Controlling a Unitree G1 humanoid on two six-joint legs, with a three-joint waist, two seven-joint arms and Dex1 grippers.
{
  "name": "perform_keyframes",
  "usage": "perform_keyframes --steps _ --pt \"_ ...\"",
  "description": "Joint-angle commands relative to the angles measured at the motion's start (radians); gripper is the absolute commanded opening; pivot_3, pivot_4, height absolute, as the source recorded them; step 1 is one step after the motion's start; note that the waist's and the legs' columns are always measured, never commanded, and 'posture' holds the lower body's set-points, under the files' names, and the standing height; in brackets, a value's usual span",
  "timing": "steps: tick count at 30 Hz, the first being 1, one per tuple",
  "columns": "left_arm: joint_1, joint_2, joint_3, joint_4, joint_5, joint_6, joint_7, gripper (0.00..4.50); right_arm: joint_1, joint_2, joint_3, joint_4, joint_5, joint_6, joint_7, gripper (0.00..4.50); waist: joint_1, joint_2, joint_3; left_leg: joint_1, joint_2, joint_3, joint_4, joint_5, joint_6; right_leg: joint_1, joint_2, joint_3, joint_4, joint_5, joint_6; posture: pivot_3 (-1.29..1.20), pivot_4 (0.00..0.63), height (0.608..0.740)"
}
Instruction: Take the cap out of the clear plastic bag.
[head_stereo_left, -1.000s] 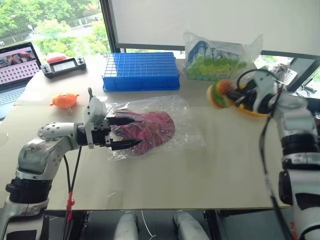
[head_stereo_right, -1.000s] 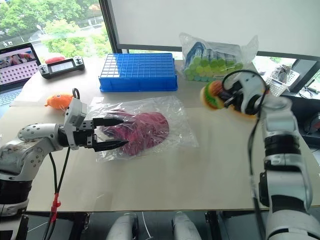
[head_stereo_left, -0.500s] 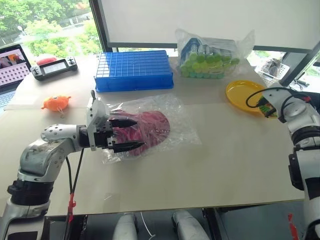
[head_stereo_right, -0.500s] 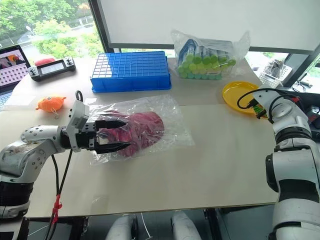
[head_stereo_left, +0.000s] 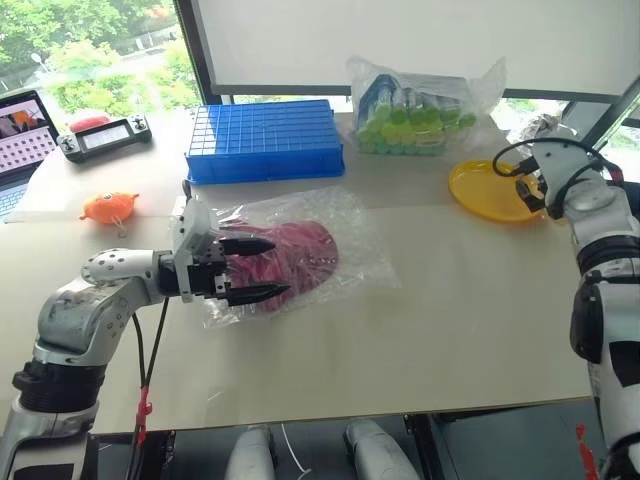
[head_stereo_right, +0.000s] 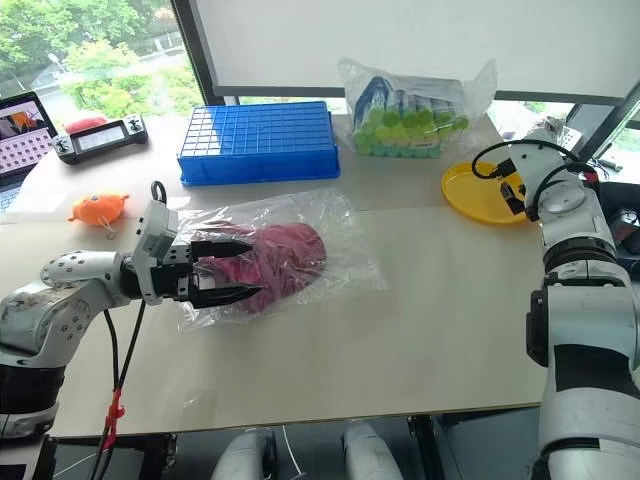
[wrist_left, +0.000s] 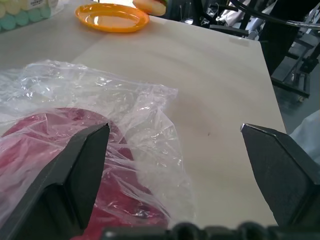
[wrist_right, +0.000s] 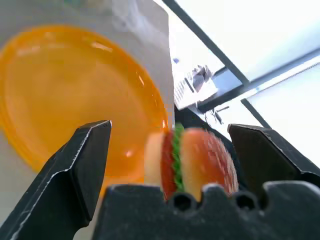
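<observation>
The cap (head_stereo_left: 295, 258), dark red, lies inside the clear plastic bag (head_stereo_left: 330, 225), which is spread flat and crinkled on the pale counter (head_stereo_left: 430, 330). The bag serves as the landmark for everything else.

The left claw (head_stereo_left: 258, 268) sits at the bag's left end, pointing across it toward the cap, with its two black fingers spread apart, one above and one below; it grips nothing. In the left wrist view the fingers (wrist_left: 80, 170) stand wide on either side of the plastic-covered cap.

Just behind the bag, toward the window, rests a blue tray (head_stereo_left: 265, 140) with a gridded top. Behind and to the right of the bag stands a puffed clear bag of green and blue items (head_stereo_left: 425, 105). Well to the right of the bag lies an orange plate (head_stereo_left: 480, 190), and the right claw (wrist_right: 170, 150) hovers at that plate's far edge. Its fingers are released, wide apart, and a small burger toy (wrist_right: 192, 160) shows between them without either finger pressing on it.

To the left of the bag lies a small orange toy (head_stereo_left: 110, 206). Further back on that side are a handheld controller (head_stereo_left: 100, 135) and a laptop (head_stereo_left: 22, 125).
</observation>
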Motion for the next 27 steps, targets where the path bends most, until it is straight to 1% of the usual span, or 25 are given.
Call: perform_keyframes --steps 1,3,8,12,14,16,17,18,20,21,23,24,26,27 --pt "-0.014 0.003 0.014 -0.022 -0.005 -0.006 -0.003 4.50 -0.021 -0.008 -0.039 -0.028 0.031 -0.034 0.026 4.47 0.000 0.000 0.000 0.000 0.000 0.000 0.000 0.000 0.000 0.000 0.000 0.000 0.000 0.000 0.000 0.00 0.150 0.713" --pt "-0.015 0.004 0.012 -0.021 -0.003 -0.008 -0.005 4.50 -0.024 -0.012 -0.043 -0.032 0.032 -0.043 0.038 4.47 0.001 0.001 0.000 0.000 0.000 0.000 0.000 0.000 0.000 0.000 0.000 0.000 0.000 0.000 0.000 0.00 0.150 0.713" --pt "-0.020 0.002 0.009 -0.020 -0.001 -0.012 -0.007 4.50 -0.051 -0.019 -0.121 -0.059 0.122 -0.074 0.144 4.47 0.001 0.001 0.001 0.000 0.000 0.000 0.000 0.000 0.000 0.000 0.000 0.000 0.000 0.000 0.000 0.00 0.150 0.713" --pt "-0.023 -0.003 0.006 -0.015 0.002 -0.015 -0.004 4.50 -0.025 0.004 -0.193 -0.122 0.245 -0.075 0.384 4.47 -0.001 0.001 0.001 0.000 0.000 0.000 0.000 0.000 0.000 0.000 0.000 0.000 0.000 0.000 0.000 0.00 0.150 0.713" --pt "-0.026 -0.007 0.004 -0.009 0.006 -0.018 -0.002 4.50 0.017 0.027 -0.260 -0.221 0.374 -0.002 0.572 4.47 -0.002 0.002 0.001 0.000 0.000 0.000 0.000 0.000 0.000 0.000 0.000 0.000 0.001 0.000 0.000 0.00 0.150 0.713" --pt "-0.027 -0.014 0.006 -0.006 0.006 -0.019 0.004 4.50 0.147 0.059 -0.299 -0.506 0.550 0.197 0.748 4.47 0.001 0.002 0.001 0.002 0.000 0.000 0.000 0.000 0.000 0.003 0.000 0.000 0.001 0.000 0.000 0.00 0.150 0.713" --pt "-0.026 -0.018 0.009 -0.006 0.006 -0.018 0.013 4.50 0.247 0.072 -0.311 -0.721 0.669 0.348 0.787 4.47 0.004 0.002 0.001 0.003 0.000 -0.002 -0.001 0.000 0.000 0.005 0.000 -0.002 0.000 0.000 0.000 0.00 0.150 0.713" --pt "-0.022 -0.022 0.016 -0.008 0.004 -0.014 0.024 4.50 0.407 0.067 -0.320 -1.030 0.873 0.537 0.804 4.47 0.005 0.002 0.001 0.004 0.000 -0.004 0.001 0.000 0.000 0.007 0.000 -0.005 0.000 0.000 0.000 0.00 0.150 0.713" --pt "-0.012 -0.025 0.027 -0.009 0.003 -0.010 0.040 4.50 0.630 0.046 -0.327 -1.421 1.142 0.758 0.800 4.47 0.007 0.002 0.001 0.004 0.000 -0.005 0.001 0.000 0.000 0.008 0.000 -0.005 0.001 0.000 0.001 0.00 0.150 0.713" --pt "-0.007 -0.026 0.031 -0.009 0.003 -0.009 0.044 4.50 0.717 0.035 -0.327 -1.548 1.226 0.811 0.792 4.47 0.011 0.003 0.002 0.004 0.000 -0.006 0.001 0.000 0.000 0.008 0.000 -0.006 0.000 0.000 0.001 0.00 0.150 0.713" --pt "-0.002 -0.028 0.035 -0.008 0.003 -0.008 0.051 4.50 0.824 0.035 -0.338 -1.700 1.321 0.881 0.754 4.47 0.048 0.004 0.002 0.001 -0.002 -0.009 0.000 0.001 -0.001 0.008 0.000 -0.006 0.000 -0.001 0.001 0.00 0.150 0.713" --pt "-0.003 -0.035 0.037 -0.008 -0.002 -0.005 0.059 4.50 0.899 0.043 -0.337 -1.797 1.376 0.906 0.693 4.47 0.052 0.005 0.003 0.000 -0.002 -0.014 0.000 0.001 -0.001 0.009 0.000 -0.009 0.003 -0.007 0.000 0.00 0.150 0.713" --pt "-0.003 -0.040 0.030 -0.014 -0.004 -0.006 0.060 4.50 1.006 0.048 -0.327 -1.942 1.430 0.953 0.582 4.47 0.056 0.005 0.003 -0.003 -0.003 -0.015 0.003 0.000 -0.001 0.007 0.000 -0.009 0.006 -0.008 -0.001 0.00 0.150 0.713" --pt "-0.003 -0.040 0.023 -0.017 -0.005 -0.006 0.058 4.50 1.041 0.045 -0.316 -1.996 1.430 0.963 0.538 4.47 0.056 0.005 0.003 -0.002 -0.003 -0.017 0.005 0.000 -0.001 0.008 0.000 -0.011 0.006 -0.011 0.005 0.00 0.150 0.713"
